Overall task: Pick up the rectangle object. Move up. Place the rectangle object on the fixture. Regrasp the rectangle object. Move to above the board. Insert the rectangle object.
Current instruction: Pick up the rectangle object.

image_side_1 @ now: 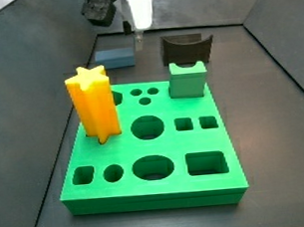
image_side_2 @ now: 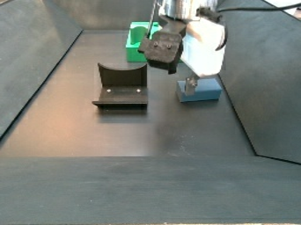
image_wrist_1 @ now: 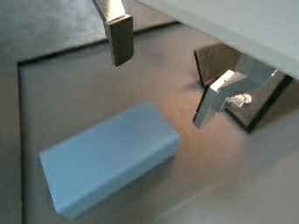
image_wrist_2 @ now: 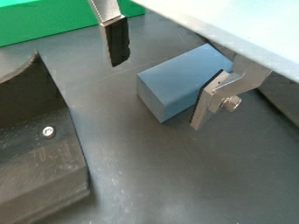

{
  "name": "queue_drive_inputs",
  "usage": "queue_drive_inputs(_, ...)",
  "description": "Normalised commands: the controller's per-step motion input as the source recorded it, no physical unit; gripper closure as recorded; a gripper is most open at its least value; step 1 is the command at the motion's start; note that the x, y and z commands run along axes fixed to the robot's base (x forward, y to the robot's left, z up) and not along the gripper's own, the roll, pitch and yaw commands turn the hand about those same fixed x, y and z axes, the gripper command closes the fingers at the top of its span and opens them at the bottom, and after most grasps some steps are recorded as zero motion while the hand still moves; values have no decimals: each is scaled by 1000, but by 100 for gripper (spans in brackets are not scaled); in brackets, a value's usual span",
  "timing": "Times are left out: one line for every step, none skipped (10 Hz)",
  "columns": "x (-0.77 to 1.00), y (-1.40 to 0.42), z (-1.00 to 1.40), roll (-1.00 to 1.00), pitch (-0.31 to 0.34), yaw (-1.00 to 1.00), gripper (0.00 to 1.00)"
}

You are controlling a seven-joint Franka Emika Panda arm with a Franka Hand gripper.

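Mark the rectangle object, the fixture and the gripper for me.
rectangle object [image_wrist_1: 107,157]: wrist view, middle of its top face.
fixture [image_side_2: 121,84]: side view, its base plate.
gripper [image_wrist_2: 163,77]: wrist view, midway between its fingertips, above the block.

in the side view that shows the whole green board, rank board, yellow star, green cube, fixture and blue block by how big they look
1. the board
2. the yellow star prism
3. the green cube and the fixture, too alike to rank
4. the rectangle object, farther off and partly hidden by the gripper above it, jaws open

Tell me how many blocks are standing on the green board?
2. The yellow star prism stands on the board at one edge, and the green cube at its far end. The fingers hang open over the blue-grey rectangle object beyond.
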Motion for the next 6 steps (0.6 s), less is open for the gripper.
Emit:
queue_drive_inputs(-94,-157,-214,3,-7,-366,0)
queue_drive_inputs(-229,-49,-237,13,0,-497,0)
queue_drive_inputs(-283,0,-260,53,0,-437,0)
queue_drive_inputs(-240,0,-283,80,46,-411,0)
queue_drive_inputs(-211,0,-403,97,57,-434,0)
queue_drive_inputs(0,0,-663,100,66,-454,0)
